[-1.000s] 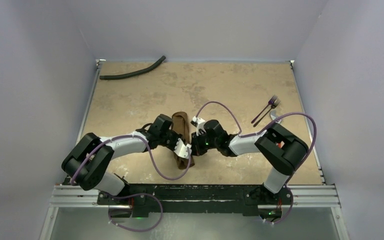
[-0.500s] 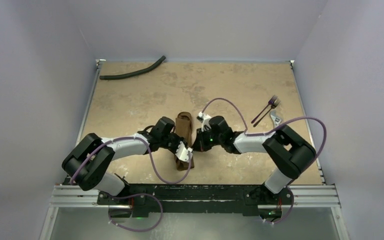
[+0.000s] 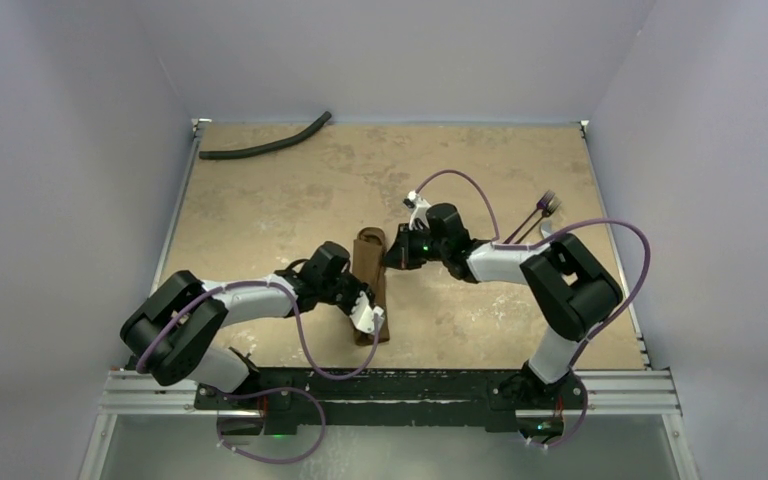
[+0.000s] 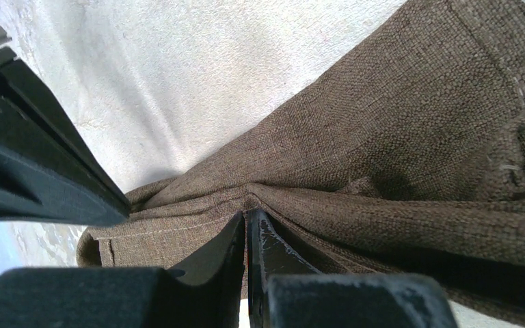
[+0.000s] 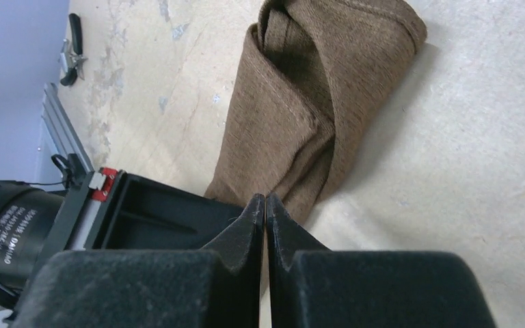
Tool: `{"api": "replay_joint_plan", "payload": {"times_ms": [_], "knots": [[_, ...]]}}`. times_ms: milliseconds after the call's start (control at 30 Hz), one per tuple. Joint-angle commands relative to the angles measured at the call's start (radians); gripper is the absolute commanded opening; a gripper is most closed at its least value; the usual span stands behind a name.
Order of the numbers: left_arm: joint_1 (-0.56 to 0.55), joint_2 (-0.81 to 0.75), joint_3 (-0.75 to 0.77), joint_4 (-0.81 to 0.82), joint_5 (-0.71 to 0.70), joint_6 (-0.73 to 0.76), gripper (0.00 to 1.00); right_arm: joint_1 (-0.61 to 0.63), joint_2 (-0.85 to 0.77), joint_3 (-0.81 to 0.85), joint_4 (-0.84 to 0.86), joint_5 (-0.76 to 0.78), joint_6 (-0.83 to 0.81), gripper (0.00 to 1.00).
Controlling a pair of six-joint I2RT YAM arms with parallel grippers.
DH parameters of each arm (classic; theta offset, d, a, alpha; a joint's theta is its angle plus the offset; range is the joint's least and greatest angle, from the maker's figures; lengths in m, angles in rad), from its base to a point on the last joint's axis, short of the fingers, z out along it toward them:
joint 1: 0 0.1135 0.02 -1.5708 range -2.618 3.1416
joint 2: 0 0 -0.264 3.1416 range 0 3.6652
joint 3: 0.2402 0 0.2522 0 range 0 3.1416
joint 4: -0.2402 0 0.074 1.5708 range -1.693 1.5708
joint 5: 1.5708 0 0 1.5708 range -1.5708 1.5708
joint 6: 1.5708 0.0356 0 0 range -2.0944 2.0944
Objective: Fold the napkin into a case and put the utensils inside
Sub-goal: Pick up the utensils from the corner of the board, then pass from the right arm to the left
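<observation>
Napkin [image 3: 370, 272]: folded into a narrow strip on the surface [image 3: 290, 190]. It runs to both sides of the left claw [image 4: 246, 229], which sits at about its middle.

Left claw: pressed together, with cloth puckering into the tips. Judged to be pinching a tuck.

Right claw [image 5: 265, 205]: pressed together and empty. The strip's far end lies just ahead of its tips, apart from them.

Utensils [image 3: 532, 222]: well apart, out beyond the right claw's right side, not yet collected.

Recommendation: keep the middle pinned and the folds flat, and open a pocket mouth before fetching cutlery.

Pose: the left arm is low and reaching inward, the right forearm angled across toward the strip.
</observation>
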Motion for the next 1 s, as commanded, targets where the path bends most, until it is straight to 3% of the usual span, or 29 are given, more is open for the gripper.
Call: {"api": "replay_joint_plan", "payload": {"times_ms": [0, 200, 400, 600, 767, 833, 967], "knots": [[-0.020, 0.008, -0.034, -0.078, 0.015, 0.014, 0.06, 0.004, -0.006, 0.078, 0.057, -0.050, 0.040, 0.06], [-0.028, 0.012, -0.042, -0.061, -0.007, -0.003, 0.05, 0.008, 0.079, 0.105, 0.131, -0.052, 0.082, 0.01], [-0.030, -0.007, -0.009, -0.022, -0.063, -0.078, 0.06, 0.008, 0.211, 0.114, 0.065, 0.051, 0.052, 0.00], [-0.016, -0.050, 0.127, -0.136, -0.134, -0.320, 0.14, 0.013, 0.249, 0.078, 0.114, 0.070, 0.059, 0.00], [0.151, -0.037, 0.314, -0.192, -0.031, -0.589, 0.21, 0.032, 0.246, 0.071, 0.127, 0.084, 0.040, 0.00], [0.177, -0.020, 0.317, -0.115, -0.045, -0.588, 0.21, 0.037, 0.242, 0.061, 0.146, 0.088, 0.045, 0.00], [0.179, 0.042, 0.282, -0.004, -0.008, -0.403, 0.21, 0.056, 0.230, 0.050, 0.154, 0.115, 0.044, 0.00]]}}
